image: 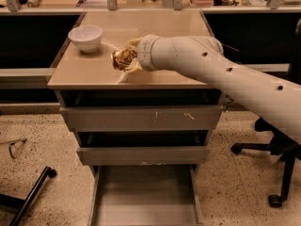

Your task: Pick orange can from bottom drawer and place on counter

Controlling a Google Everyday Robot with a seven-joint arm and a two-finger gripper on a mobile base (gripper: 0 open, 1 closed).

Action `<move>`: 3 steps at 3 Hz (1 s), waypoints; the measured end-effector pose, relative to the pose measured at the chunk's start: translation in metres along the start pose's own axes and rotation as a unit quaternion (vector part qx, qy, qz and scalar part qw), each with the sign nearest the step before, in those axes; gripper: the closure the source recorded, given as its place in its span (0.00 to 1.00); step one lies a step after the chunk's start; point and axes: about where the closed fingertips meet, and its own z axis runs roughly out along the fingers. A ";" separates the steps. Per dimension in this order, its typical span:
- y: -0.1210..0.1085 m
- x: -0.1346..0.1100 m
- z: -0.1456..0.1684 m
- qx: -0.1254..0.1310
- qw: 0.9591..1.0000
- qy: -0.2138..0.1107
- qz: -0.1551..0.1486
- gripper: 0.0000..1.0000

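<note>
Orange can [123,59] clamped between gripper [129,56] fingers [133,43], one finger above can, one below. Gripper closed on can, just right of white bowl [85,36], apart from it. Can over counter [155,29]; contact with surface not discernible. Bottom drawer [143,197] pulled out, well below bowl. Count: one can, one bowl, one gripper, three drawers.

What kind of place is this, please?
Probably an office or lab workspace: a grey drawer cabinet, a wheeled office chair, a speckled floor. The end effector holds the orange can over the counter.
</note>
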 end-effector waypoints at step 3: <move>0.024 0.025 0.030 -0.038 0.996 -0.025 0.072 0.82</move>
